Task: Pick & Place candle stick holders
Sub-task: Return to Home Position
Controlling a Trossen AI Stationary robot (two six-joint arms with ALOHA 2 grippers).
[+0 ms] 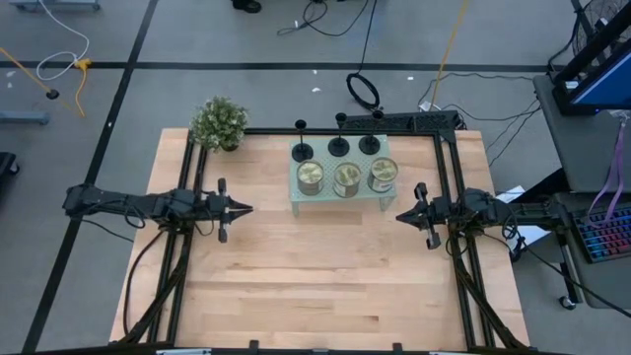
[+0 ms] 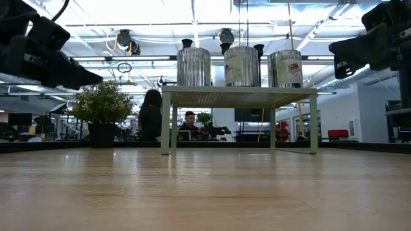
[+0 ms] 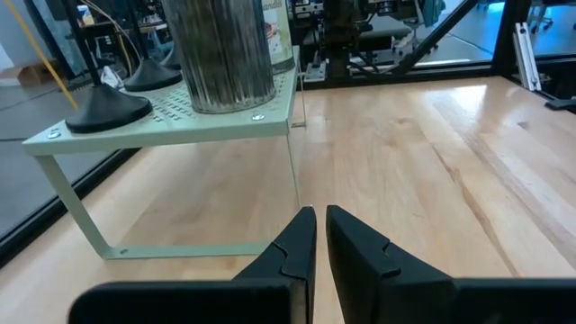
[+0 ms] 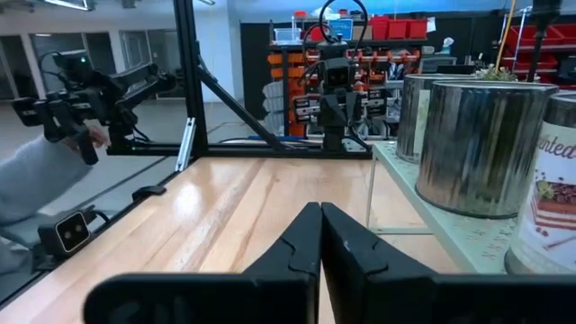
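Note:
Three black candle stick holders (image 1: 338, 144) stand by their disc bases along the far edge of a pale green perforated rack (image 1: 340, 200), behind three round tins (image 1: 346, 178). All three holders' bases show in the left wrist view. My left gripper (image 1: 248, 209) is shut and empty, left of the rack above the table. My right gripper (image 1: 400, 216) is shut and empty, right of the rack. Both point inward across the table.
A small potted plant (image 1: 219, 123) stands at the table's far left corner. Black frame rails (image 1: 449, 177) run along the table's sides and far edge. Bare wood lies in front of the rack. A person's sleeve (image 4: 36, 180) shows beyond the table in the right wrist view.

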